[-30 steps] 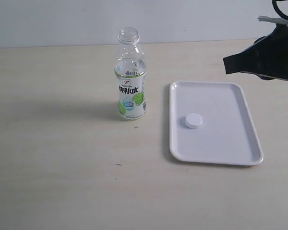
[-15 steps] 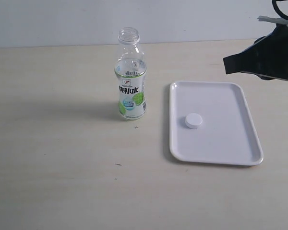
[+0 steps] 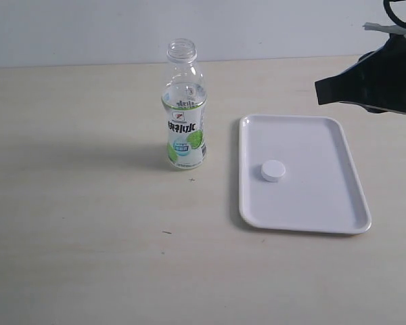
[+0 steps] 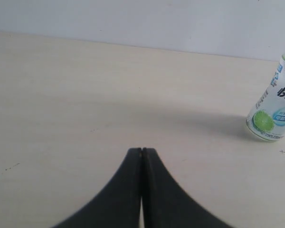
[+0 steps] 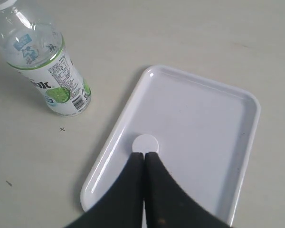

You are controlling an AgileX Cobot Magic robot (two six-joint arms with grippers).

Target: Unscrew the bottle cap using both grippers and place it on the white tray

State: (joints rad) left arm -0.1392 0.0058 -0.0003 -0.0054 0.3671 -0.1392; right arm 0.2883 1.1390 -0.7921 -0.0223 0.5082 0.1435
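The clear bottle (image 3: 185, 108) stands upright on the table with its threaded neck bare, left of the white tray (image 3: 325, 135). The small white bottle cap (image 3: 273, 170) lies flat on the tray's left half. My right gripper (image 3: 319, 93) hovers high at the upper right, beyond the tray's far right corner, shut and empty. In the right wrist view its tips (image 5: 143, 154) are pressed together over the cap (image 5: 146, 143) and tray (image 5: 204, 118), with the bottle (image 5: 47, 71) to one side. My left gripper (image 4: 142, 150) is shut with nothing held, far from the bottle (image 4: 275, 109); it is outside the exterior view.
The pale wooden table (image 3: 88, 237) extends left of and in front of the bottle. A white wall (image 3: 88, 27) runs along the table's far edge.
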